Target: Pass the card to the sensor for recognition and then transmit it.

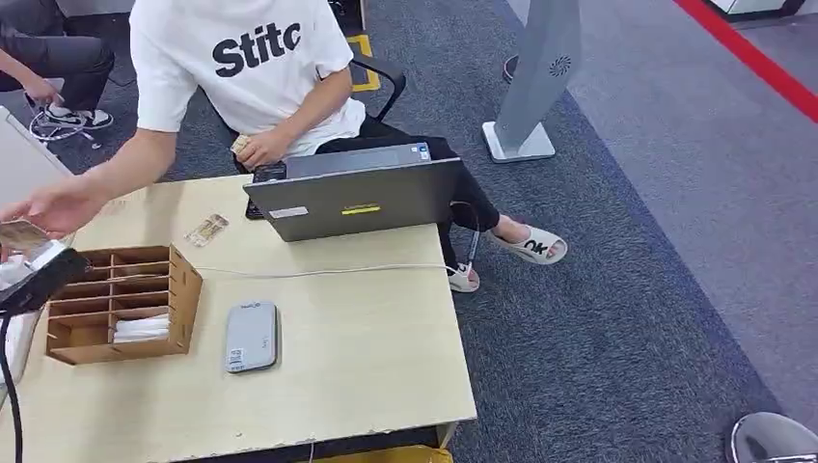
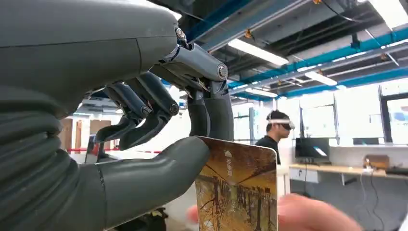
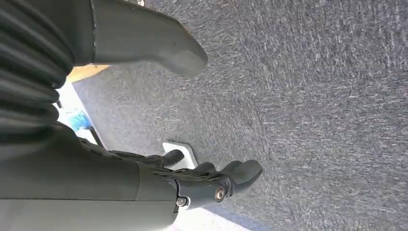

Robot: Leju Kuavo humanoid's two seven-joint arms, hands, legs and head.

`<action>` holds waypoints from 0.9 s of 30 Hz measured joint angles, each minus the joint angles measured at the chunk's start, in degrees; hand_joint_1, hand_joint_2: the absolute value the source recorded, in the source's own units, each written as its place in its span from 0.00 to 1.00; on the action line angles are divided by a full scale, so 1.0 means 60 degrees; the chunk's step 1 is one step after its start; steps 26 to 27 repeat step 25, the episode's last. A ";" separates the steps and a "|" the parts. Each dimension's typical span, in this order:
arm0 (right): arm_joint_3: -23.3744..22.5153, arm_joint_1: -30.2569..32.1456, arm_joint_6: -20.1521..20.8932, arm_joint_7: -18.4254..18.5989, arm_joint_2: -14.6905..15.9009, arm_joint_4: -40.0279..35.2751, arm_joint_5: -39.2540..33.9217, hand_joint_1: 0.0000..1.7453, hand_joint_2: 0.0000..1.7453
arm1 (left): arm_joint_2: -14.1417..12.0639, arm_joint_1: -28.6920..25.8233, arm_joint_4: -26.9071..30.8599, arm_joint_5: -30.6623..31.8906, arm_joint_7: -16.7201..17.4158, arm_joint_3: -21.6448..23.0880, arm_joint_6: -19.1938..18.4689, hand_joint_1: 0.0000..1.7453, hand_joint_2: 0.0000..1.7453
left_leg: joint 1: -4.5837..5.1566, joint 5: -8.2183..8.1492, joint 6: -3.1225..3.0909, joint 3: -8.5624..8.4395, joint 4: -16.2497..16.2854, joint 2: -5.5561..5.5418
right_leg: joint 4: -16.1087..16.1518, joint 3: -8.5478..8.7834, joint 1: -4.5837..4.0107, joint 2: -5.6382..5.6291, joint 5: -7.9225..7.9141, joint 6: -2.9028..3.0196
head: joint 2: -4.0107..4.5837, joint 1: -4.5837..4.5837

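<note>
Fingers (image 2: 144, 120) of the left hand (image 2: 159, 159) curl inward while its thick grey thumb presses the glossy rectangular card with an autumn-tree print (image 2: 238, 192) against them, so the card is pinched at one edge and stands with its long axis running away from the palm. In the head view that same card (image 1: 21, 234) sits at the far left edge of the light wooden surface (image 1: 367, 357), just beside the outstretched hand of the seated person in the white printed T-shirt (image 1: 53, 207); the person's palm is open and very near the card, though whether it is touching I cannot tell from this angle. The coming move likely turns on that short gap: the card's free end points toward the person's hand, and the left arm is the one in reach.

Right hand (image 3: 211, 183) hangs over grey carpet with its dark fingers loosely apart and holding nothing.

On the surface lie a flat grey rounded-corner sensor pad (image 1: 252, 336), smooth plastic, beside a brown slotted cardboard organiser box (image 1: 121, 304), and a grey laptop (image 1: 352, 198) with its matte lid up.
</note>
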State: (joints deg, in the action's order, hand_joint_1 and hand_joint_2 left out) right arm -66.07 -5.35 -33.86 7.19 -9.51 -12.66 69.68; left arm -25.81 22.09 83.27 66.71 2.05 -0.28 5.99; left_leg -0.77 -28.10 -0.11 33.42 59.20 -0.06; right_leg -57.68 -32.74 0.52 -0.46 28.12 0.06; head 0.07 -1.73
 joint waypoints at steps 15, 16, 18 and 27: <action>0.0062 0.0002 -0.0026 0.0084 0.0000 0.0000 0.0058 0.00 1.00 | -0.0029 0.0336 -0.0462 0.0197 0.0138 -0.0047 0.0127 1.00 1.00 | 0.0000 0.0000 0.0000 -0.0001 0.0000 0.0004 | 0.0000 -0.0001 0.0000 -0.0004 0.0000 0.0000 | 0.0000 0.0000; 0.0062 0.0003 -0.0029 0.0084 0.0000 0.0000 0.0058 0.00 1.00 | -0.0026 0.0335 -0.0506 0.0197 0.0135 -0.0047 0.0153 1.00 1.00 | 0.0000 0.0000 0.0000 -0.0001 0.0000 0.0004 | 0.0000 -0.0001 0.0000 -0.0004 0.0000 0.0000 | 0.0000 0.0000; 0.0066 0.0002 -0.0029 0.0084 0.0000 0.0000 0.0058 0.00 1.00 | -0.0004 0.0330 -0.0564 0.0215 0.0124 -0.0047 0.0211 1.00 1.00 | 0.0000 0.0000 0.0000 0.0000 0.0000 0.0004 | 0.0000 -0.0001 0.0000 -0.0004 0.0000 0.0000 | 0.0000 0.0000; 0.0077 0.0002 -0.0029 0.0084 0.0000 0.0000 0.0073 0.00 1.00 | 0.0153 0.0141 -0.0605 0.0379 -0.0033 -0.0047 0.0671 0.00 1.00 | 0.0001 0.0000 0.0000 0.0000 0.0000 0.0003 | 0.0001 -0.0001 0.0000 -0.0004 0.0000 0.0000 | 0.0000 0.0000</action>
